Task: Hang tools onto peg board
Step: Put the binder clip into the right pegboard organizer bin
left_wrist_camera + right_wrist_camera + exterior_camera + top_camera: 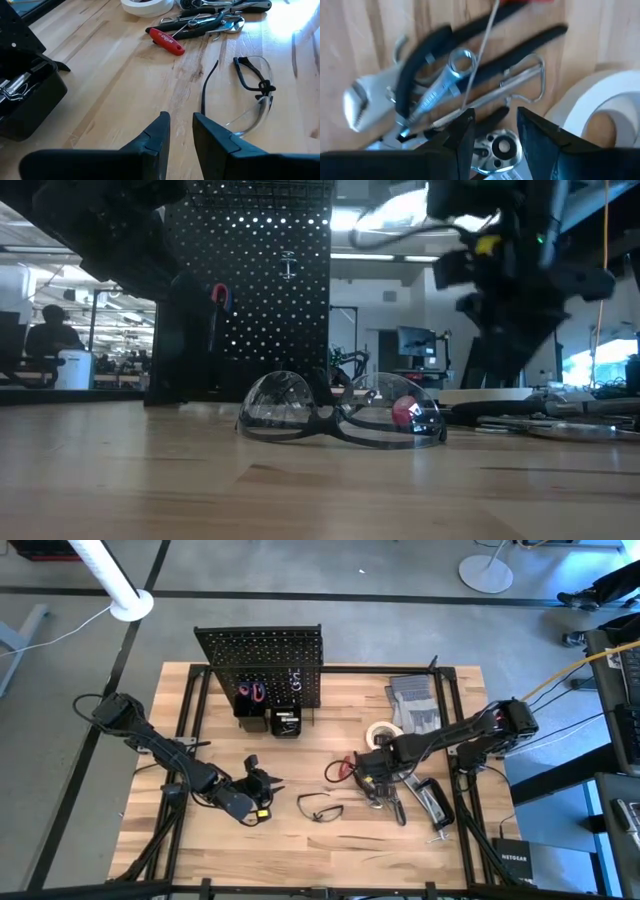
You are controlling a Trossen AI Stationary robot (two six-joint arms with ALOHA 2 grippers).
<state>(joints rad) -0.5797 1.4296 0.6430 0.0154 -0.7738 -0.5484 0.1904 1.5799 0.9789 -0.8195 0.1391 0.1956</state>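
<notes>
A: Where is the peg board (262, 662)?

B: It stands upright toward 12 o'clock on the table (300, 845), with black bins (270, 722) at its foot and a red-handled tool (251, 692) hanging on its front.

A: And the other tools?

B: The safety glasses (320, 808) lie near the middle, toward 6 o'clock. The white tape roll (383, 734) and a heap of pliers and wrenches (445, 85) lie toward 3 o'clock, with the grey gloves (413, 703) beyond them.

A: What does the right gripper (495, 130) do?

B: It hovers low over that heap, just beside the tape roll. Its jaws stand a little apart, and nothing is between them.

A: And the left gripper (179, 125)?

B: It is toward 8 o'clock, near the glasses. Its jaws show a narrow gap and hold nothing.
</notes>
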